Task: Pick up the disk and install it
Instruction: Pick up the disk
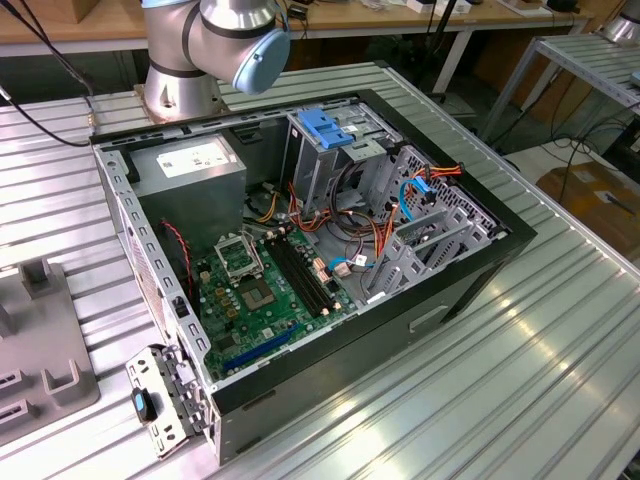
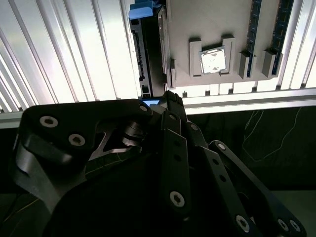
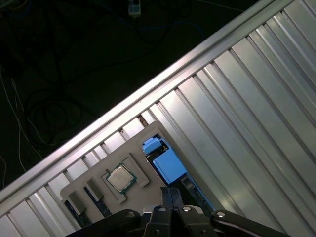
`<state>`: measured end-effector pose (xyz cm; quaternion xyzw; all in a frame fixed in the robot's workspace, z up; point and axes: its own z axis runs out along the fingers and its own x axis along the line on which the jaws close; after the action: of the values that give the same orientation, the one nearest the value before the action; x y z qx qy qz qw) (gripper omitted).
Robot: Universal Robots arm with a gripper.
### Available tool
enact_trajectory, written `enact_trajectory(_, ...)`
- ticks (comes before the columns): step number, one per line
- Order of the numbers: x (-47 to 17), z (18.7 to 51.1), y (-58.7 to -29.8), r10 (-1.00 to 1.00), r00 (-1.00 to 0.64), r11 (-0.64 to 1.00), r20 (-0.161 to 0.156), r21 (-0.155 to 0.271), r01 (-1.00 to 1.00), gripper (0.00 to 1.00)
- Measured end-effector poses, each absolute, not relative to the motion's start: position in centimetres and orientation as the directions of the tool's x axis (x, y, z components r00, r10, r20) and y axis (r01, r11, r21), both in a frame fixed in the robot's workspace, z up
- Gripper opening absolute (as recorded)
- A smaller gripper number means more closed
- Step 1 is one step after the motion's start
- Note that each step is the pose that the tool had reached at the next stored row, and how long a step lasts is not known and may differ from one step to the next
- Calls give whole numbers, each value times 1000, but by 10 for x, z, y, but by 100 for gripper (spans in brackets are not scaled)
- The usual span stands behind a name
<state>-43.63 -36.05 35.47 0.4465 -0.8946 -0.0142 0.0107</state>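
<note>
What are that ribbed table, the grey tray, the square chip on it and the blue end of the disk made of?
Table: probably bare aluminium, going by its bright sheen and straight ribs.
Tray: matte grey, likely plastic, though painted metal is possible.
Chip: a silvery metal lid with a dull shine.
Disk: its blue end looks like smooth moulded plastic, and the body looks like dark metal.
</note>
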Motion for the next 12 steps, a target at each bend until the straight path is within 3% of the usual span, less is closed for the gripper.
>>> enact_trajectory(12, -435, 354, -361, -799, -601, 601, 7, 35, -799, 11)
